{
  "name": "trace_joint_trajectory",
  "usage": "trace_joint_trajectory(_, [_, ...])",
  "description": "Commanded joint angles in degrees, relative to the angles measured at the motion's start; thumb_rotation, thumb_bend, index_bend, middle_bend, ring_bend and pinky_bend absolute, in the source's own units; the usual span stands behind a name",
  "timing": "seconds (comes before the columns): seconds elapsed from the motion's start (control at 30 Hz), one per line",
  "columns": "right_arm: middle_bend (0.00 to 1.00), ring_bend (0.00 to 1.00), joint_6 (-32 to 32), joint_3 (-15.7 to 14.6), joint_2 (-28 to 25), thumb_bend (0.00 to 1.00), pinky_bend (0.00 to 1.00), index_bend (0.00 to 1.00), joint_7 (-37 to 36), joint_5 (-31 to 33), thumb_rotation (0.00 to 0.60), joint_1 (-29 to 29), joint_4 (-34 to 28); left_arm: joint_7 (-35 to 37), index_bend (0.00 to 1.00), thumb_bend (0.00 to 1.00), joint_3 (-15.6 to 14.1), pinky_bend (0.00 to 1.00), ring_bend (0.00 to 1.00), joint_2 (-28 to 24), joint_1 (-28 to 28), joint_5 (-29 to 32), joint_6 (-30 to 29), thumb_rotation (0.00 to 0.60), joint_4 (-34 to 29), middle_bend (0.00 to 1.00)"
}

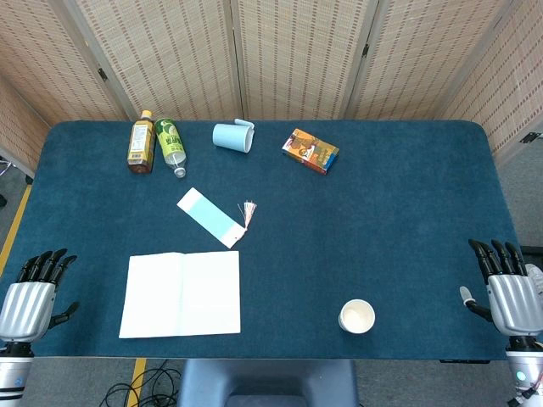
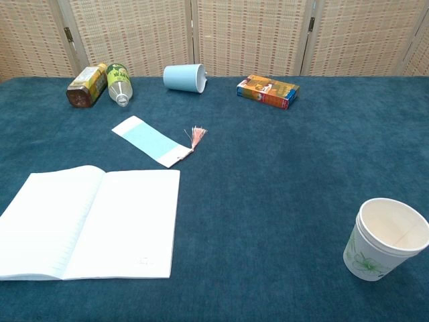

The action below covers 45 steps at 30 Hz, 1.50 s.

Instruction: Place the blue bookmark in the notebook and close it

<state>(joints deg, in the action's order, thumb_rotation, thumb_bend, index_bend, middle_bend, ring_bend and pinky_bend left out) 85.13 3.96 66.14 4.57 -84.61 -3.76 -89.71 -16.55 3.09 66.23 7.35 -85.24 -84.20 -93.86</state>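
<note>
The notebook (image 1: 181, 293) (image 2: 88, 222) lies open with blank white pages near the table's front left. Just beyond it lies the light blue bookmark (image 1: 209, 217) (image 2: 151, 141) with white ends and a pink tassel (image 1: 248, 212) (image 2: 197, 136), set diagonally on the blue cloth. My left hand (image 1: 32, 292) is held above the front left table edge, fingers extended and apart, holding nothing. Above the front right edge my right hand (image 1: 507, 288) is held the same way, empty. Neither hand shows in the chest view.
Two bottles (image 1: 155, 144) (image 2: 102, 83) lie at the back left beside a tipped light blue cup (image 1: 232, 136) (image 2: 184, 77). A colourful small box (image 1: 310, 150) (image 2: 267, 90) sits at the back centre. A paper cup (image 1: 356, 316) (image 2: 385, 239) stands front right.
</note>
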Motion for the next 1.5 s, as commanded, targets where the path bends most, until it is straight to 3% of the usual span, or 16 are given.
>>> trace_joint_trajectory(0.03, [0.16, 0.06, -0.2, 0.0, 0.0, 0.26, 0.04, 0.05, 0.0, 0.1, 0.6, 0.0, -0.1, 0.1, 0.21, 0.22, 0.3, 0.17, 0.13, 0.6, 0.0, 0.0, -0.5, 0.6, 0.4, 0.15])
trace_joint_trajectory(0.63, [0.17, 0.06, 0.7, -0.4, -0.6, 0.27, 0.04, 0.05, -1.4, -0.4, 0.6, 0.8, -1.2, 1.9, 0.23, 0.22, 1.1, 0.17, 0.14, 1.5, 3.3, -2.0, 2.0, 0.6, 0.9, 0.15])
trace_joint_trajectory(0.87, [0.17, 0.06, -0.2, -0.8, -1.4, 0.27, 0.04, 0.05, -0.8, -1.0, 0.6, 0.4, -2.3, 5.5, 0.25, 0.22, 3.4, 0.17, 0.14, 1.1, 10.9, -5.9, 8.4, 0.6, 2.2, 0.15])
trace_joint_trajectory(1.13, [0.17, 0.06, 0.8, -0.9, -2.5, 0.27, 0.04, 0.05, 0.1, -1.3, 0.6, 1.0, -3.9, 9.2, 0.26, 0.22, 5.8, 0.19, 0.14, 3.2, 23.7, -8.0, 22.0, 0.6, 8.3, 0.16])
trace_joint_trajectory(1.23, [0.17, 0.06, 1.2, -1.1, -2.8, 0.27, 0.04, 0.05, 0.4, -1.3, 0.6, 1.4, -4.3, 12.5, 0.26, 0.27, 6.2, 0.19, 0.14, 4.9, 27.7, -7.7, 26.5, 0.6, 10.9, 0.18])
trace_joint_trajectory(1.4, [0.17, 0.06, 1.4, -1.0, -3.5, 0.29, 0.04, 0.05, 1.4, -0.6, 0.6, 1.8, -5.3, 16.6, 0.26, 0.47, 6.6, 0.19, 0.14, 8.3, 33.4, -6.1, 32.9, 0.6, 16.5, 0.2])
trace_joint_trajectory(1.5, [0.17, 0.06, 1.3, -0.9, -3.7, 0.29, 0.04, 0.05, 1.9, -0.6, 0.6, 1.7, -5.8, 18.2, 0.25, 0.53, 6.9, 0.19, 0.14, 9.9, 36.3, -4.8, 36.3, 0.6, 19.1, 0.2])
